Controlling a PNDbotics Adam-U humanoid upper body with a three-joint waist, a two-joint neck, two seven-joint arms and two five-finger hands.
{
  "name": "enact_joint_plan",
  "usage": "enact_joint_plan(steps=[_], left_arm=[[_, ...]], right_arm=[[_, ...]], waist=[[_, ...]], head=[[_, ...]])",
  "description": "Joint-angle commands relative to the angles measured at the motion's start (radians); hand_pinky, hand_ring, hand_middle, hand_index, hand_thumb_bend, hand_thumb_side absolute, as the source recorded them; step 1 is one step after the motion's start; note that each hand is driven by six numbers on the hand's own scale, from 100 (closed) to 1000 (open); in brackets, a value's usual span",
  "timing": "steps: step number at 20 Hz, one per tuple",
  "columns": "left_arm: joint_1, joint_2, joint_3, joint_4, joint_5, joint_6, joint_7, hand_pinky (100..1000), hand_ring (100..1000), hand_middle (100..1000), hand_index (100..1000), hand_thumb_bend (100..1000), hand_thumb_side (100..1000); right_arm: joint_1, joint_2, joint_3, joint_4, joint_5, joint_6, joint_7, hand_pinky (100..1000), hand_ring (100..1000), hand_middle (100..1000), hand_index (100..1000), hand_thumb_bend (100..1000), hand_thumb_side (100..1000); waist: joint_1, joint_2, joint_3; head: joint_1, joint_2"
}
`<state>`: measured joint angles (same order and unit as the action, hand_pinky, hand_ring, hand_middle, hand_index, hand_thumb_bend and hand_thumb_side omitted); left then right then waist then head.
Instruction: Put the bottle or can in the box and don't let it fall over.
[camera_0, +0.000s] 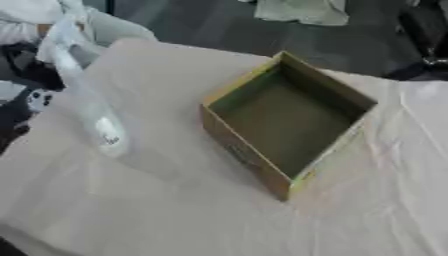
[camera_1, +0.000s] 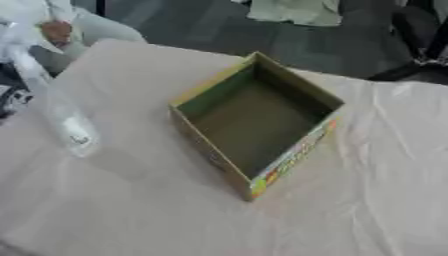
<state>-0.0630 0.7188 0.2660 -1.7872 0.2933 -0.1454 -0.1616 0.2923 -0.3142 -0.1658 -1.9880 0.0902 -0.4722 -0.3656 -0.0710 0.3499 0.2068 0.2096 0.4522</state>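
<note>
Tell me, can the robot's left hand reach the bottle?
Probably yes. The bottle is near the table's left edge, the box lies to its right, nothing blocks that side. A dark shape beside it may be that hand.

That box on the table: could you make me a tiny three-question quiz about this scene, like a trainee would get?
1. True or false: the box already holds the clear bottle.
2. Which side of the box does the bottle stand on: A left, B right, C behind?
3. Fill in: the box's top is ____.

Key: 1 false, the box is empty and the bottle stands apart on the cloth-covered table. 2 A. 3 open. No robot hand is clearly visible.
</note>
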Motion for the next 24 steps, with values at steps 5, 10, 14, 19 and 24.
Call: enact_joint_plan(steps=[5, 10, 14, 19, 24], left_arm=[[-0.057, 0.069, -0.025, 0.063, -0.003, -0.011, -0.056, 1000, 1000, 1000, 921, 421, 774], [-0.089, 0.082, -0.038, 0.097, 0.001, -0.009, -0.069, 1000, 1000, 1000, 923, 422, 774], [-0.106, 0.089, -0.044, 0.119, 0.003, -0.009, -0.078, 1000, 1000, 1000, 923, 425, 775], [-0.128, 0.093, -0.051, 0.136, 0.004, -0.010, -0.085, 1000, 1000, 1000, 923, 432, 777], [-0.158, 0.092, -0.060, 0.147, 0.013, 0.000, -0.102, 1000, 1000, 1000, 923, 443, 781]], right_arm=[[0.004, -0.014, -0.010, -0.012, -0.013, 0.000, 0.009, 923, 1000, 1000, 911, 100, 564], [0.001, -0.012, -0.009, -0.012, -0.015, 0.003, 0.014, 923, 1000, 1000, 911, 100, 564], [-0.002, -0.010, -0.007, -0.012, -0.015, 0.006, 0.018, 923, 1000, 1000, 911, 100, 563], [-0.006, -0.005, -0.004, -0.012, -0.012, 0.008, 0.022, 923, 1000, 1000, 910, 100, 563], [-0.011, 0.001, 0.000, -0.012, -0.008, 0.012, 0.026, 924, 1000, 1000, 909, 100, 562]], waist=[[0.000, -0.017, -0.005], [-0.001, -0.016, -0.009], [-0.002, -0.014, -0.011], [-0.007, -0.008, -0.014], [-0.013, -0.002, -0.019]], head=[[0.023, -0.031], [0.011, -0.019], [-0.004, 0.001], [-0.014, 0.014], [-0.024, 0.015]])
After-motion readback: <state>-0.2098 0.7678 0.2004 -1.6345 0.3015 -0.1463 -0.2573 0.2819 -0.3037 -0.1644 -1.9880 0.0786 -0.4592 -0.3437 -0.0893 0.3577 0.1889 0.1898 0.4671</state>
